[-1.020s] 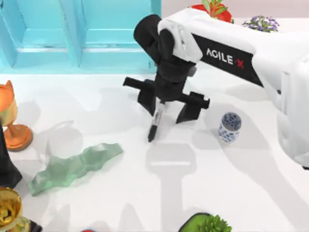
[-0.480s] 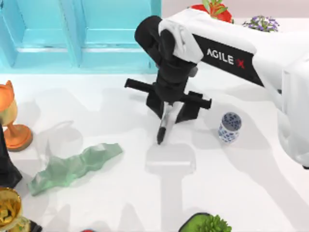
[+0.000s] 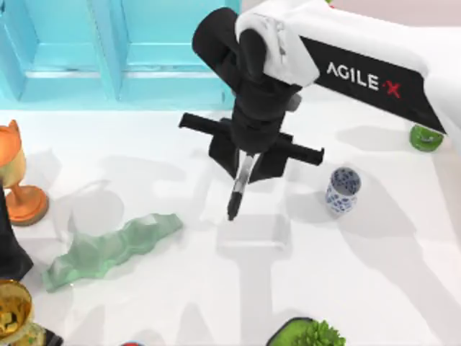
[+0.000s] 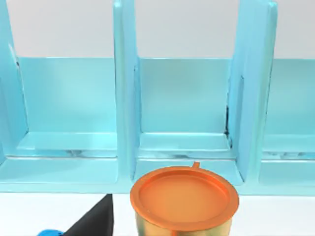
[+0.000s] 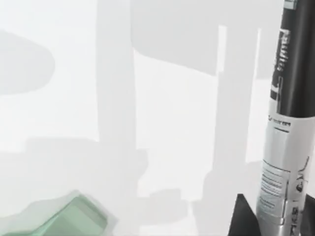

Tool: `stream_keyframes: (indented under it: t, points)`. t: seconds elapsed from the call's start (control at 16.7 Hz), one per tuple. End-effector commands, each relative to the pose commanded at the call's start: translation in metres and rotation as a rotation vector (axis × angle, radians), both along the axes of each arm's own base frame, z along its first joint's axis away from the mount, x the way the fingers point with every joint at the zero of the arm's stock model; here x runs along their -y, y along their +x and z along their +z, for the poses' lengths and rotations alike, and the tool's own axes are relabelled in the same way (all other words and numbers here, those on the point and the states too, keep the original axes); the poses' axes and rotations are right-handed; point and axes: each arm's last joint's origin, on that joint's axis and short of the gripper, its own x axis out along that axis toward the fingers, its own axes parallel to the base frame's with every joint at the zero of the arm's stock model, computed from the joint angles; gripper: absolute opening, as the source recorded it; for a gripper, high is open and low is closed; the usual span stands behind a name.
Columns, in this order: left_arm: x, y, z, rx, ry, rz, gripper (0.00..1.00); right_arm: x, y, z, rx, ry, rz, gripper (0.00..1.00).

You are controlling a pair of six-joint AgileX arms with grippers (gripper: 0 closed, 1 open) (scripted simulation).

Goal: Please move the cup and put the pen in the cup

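Note:
My right gripper (image 3: pixel 250 160) hangs over the middle of the table, shut on the pen (image 3: pixel 240 184). The pen is a slim black marker with a pale label band, and it points down with its dark tip above the white tabletop. In the right wrist view the pen (image 5: pixel 290 123) runs along one side, with a dark fingertip (image 5: pixel 243 217) beside it. The cup (image 3: pixel 342 189), small and white with a blue floral pattern, stands upright on the table to the right of the gripper, apart from it. My left arm (image 3: pixel 10 245) is parked at the table's left edge.
A turquoise shelf unit (image 3: pixel 115 50) lines the back left. An orange goblet (image 3: pixel 18 180) and a gold goblet (image 3: pixel 13 310) stand at the left edge. A wavy pale-green object (image 3: pixel 112 249) lies left of centre. A green plant (image 3: pixel 310 334) sits at the front edge, a green item (image 3: pixel 425 137) at the right.
My right arm has risen with the pen in its grip, so it looks larger and covers the plants at the back. The cup has not moved.

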Motion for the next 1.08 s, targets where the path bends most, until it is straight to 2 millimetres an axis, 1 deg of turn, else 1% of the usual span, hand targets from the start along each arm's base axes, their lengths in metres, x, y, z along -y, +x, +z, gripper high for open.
stream_keyframes:
  t: [0.12, 0.24, 0.3, 0.48, 0.6, 0.72, 0.9, 1.08]
  points:
    - [0.000, 0.000, 0.000, 0.000, 0.000, 0.000, 1.00, 0.001, -0.025, 0.025, 0.006, 0.005, 0.002, 0.00]
    - [0.000, 0.000, 0.000, 0.000, 0.000, 0.000, 1.00, 0.003, -0.043, 0.038, 0.001, 0.001, 0.004, 0.00]
    - [0.000, 0.000, 0.000, 0.000, 0.000, 0.000, 1.00, 0.003, -0.049, 0.041, -0.002, -0.001, 0.005, 0.00]
    - [0.000, 0.000, 0.000, 0.000, 0.000, 0.000, 1.00, 0.003, -0.051, 0.042, -0.003, -0.002, 0.005, 0.00]
    - [0.000, 0.000, 0.000, 0.000, 0.000, 0.000, 1.00, 0.004, -0.049, 0.041, -0.002, 0.000, 0.000, 0.00]
    - [0.000, 0.000, 0.000, 0.000, 0.000, 0.000, 1.00, 0.003, -0.050, 0.041, 0.031, -0.004, 0.022, 0.00]
    - [0.000, 0.000, 0.000, 0.000, 0.000, 0.000, 1.00, 0.002, -0.055, 0.037, 0.155, -0.021, 0.095, 0.00]
    - [0.000, 0.000, 0.000, 0.000, 0.000, 0.000, 1.00, 0.002, -0.061, 0.025, 0.339, -0.063, 0.191, 0.00]
